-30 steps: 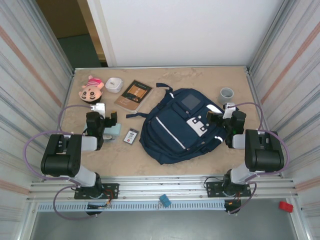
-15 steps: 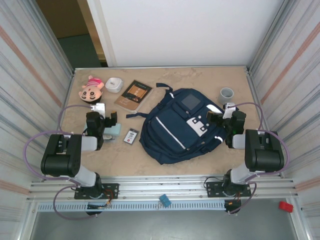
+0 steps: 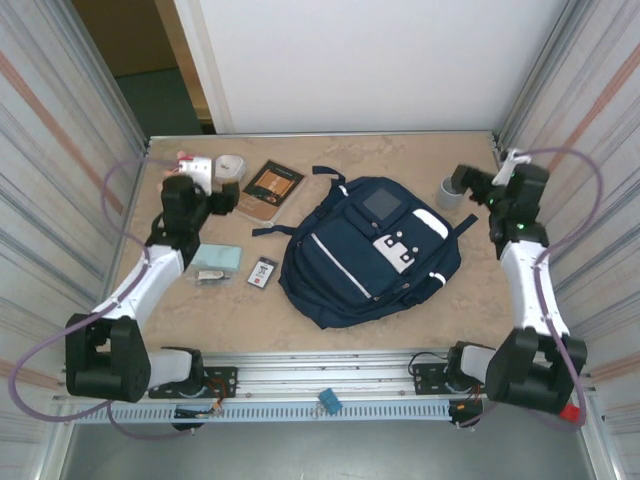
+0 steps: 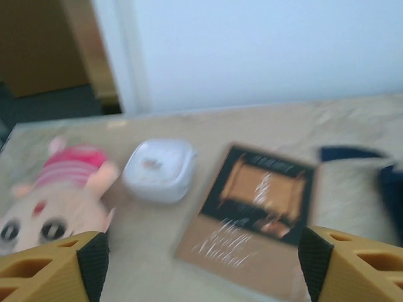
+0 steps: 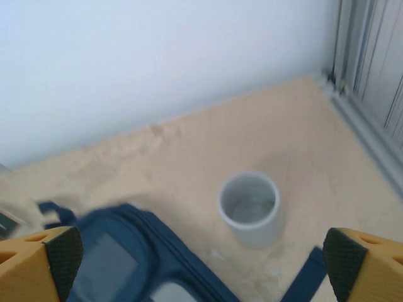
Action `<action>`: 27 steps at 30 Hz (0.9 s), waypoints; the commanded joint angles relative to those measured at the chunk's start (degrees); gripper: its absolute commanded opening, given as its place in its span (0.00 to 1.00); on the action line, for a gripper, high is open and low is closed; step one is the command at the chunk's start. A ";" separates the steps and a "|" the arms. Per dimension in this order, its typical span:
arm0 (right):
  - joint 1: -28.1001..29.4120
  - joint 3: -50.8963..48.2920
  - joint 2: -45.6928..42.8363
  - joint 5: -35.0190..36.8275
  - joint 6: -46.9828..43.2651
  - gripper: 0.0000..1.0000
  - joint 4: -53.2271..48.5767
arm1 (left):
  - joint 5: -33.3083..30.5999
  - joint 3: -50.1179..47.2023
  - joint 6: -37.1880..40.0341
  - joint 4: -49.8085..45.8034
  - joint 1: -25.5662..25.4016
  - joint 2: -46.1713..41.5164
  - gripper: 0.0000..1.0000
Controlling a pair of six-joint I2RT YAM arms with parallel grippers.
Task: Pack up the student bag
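Across the middle of the sandy surface (image 3: 330,150), a little right of centre, the student bag (image 3: 365,255) lies flat with its front panel up, its grey square patch toward the far side and white stripes slanting across the navy fabric. Left of it, the left arm reaches toward the far left corner. Its end effector (image 4: 203,267) hangs with fingers spread apart and nothing between them, above the spot where a brown book (image 3: 267,190) and a plush doll (image 4: 56,195) lie. The right arm stretches along the right edge, and the right end effector (image 5: 203,261) is likewise wide apart and holds nothing, poised just beyond the far right corner of the bag. The book rests at an angle just beside the bag's far left strap. The doll, pink-striped with a pale face, lies left of the book. A flat pale teal packet (image 3: 215,259) sits nearer, left of the bag. A grey cup (image 5: 249,207) stands upright near the far right corner. A white rounded case (image 4: 158,170) sits between doll and book. A small black-and-white card (image 3: 262,272) lies just beside the bag's left edge.
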 commanded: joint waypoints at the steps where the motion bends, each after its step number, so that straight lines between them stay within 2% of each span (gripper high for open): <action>1: -0.30 2.76 -2.45 -3.43 6.84 0.99 -28.47 | 6.20 11.52 -3.35 -20.12 -4.82 5.76 0.76; 4: 0.03 -1.21 -5.16 -9.32 14.46 1.00 -34.28 | 9.24 20.50 -2.50 -28.37 -10.35 14.21 0.76; 8: 1.69 -11.63 -10.55 -12.55 24.11 0.87 -34.81 | 13.60 26.52 -3.24 -31.77 -15.43 25.02 0.67; 15: 11.32 -26.17 -17.83 -8.65 35.36 0.78 -29.03 | 17.35 30.70 -8.09 -31.53 -17.88 38.99 0.54; 18: 12.35 -29.87 -18.19 -9.01 36.95 0.77 -25.01 | 16.55 29.97 -8.00 -31.32 -18.70 40.99 0.48; 20: 12.32 -32.16 -17.00 -10.95 37.39 0.75 -19.90 | 16.95 28.24 -8.56 -30.78 -18.94 40.78 0.39; 24: 12.40 -35.27 -11.72 -14.89 39.34 0.69 -7.07 | 17.17 22.00 -9.42 -28.04 -19.79 36.98 0.20; 27: 13.27 -33.82 -6.72 -13.83 38.39 0.67 -3.47 | 17.45 16.55 -11.49 -25.28 -20.41 32.96 0.14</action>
